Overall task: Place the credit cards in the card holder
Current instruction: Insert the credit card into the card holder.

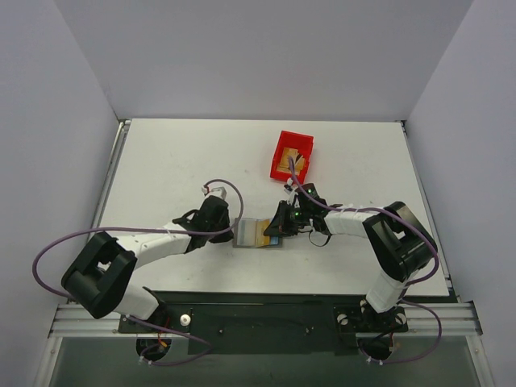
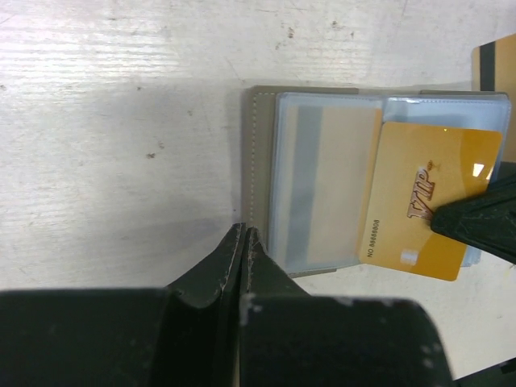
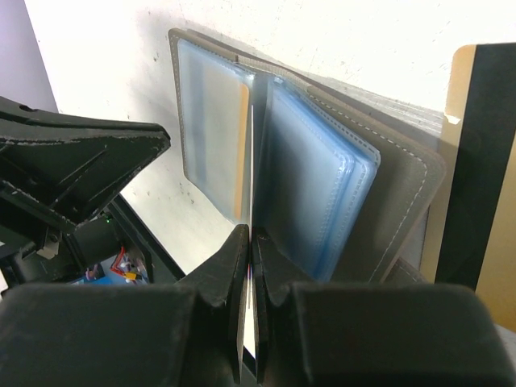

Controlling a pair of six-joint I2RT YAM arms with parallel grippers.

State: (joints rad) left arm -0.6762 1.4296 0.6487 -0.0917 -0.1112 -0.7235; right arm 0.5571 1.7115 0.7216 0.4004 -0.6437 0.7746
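White worktop (image 1: 161,161) between grey walls carries the open card holder (image 2: 260,161). The right claw (image 3: 251,242) pinches a gold VIP card (image 2: 427,210) over the holder's clear sleeves (image 2: 322,193). The card could skid across the plastic and miss a sleeve mouth. The left claw (image 2: 244,235), closed on nothing, sits at the holder's edge, so the holder may slide. A striped card (image 3: 476,161) pokes from beneath the holder, and a red bin (image 1: 291,155) stands beyond it.

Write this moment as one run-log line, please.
stage: card insertion | right gripper: shut on gold VIP card over open card holder | left gripper: shut, at holder's edge | striped card: by holder
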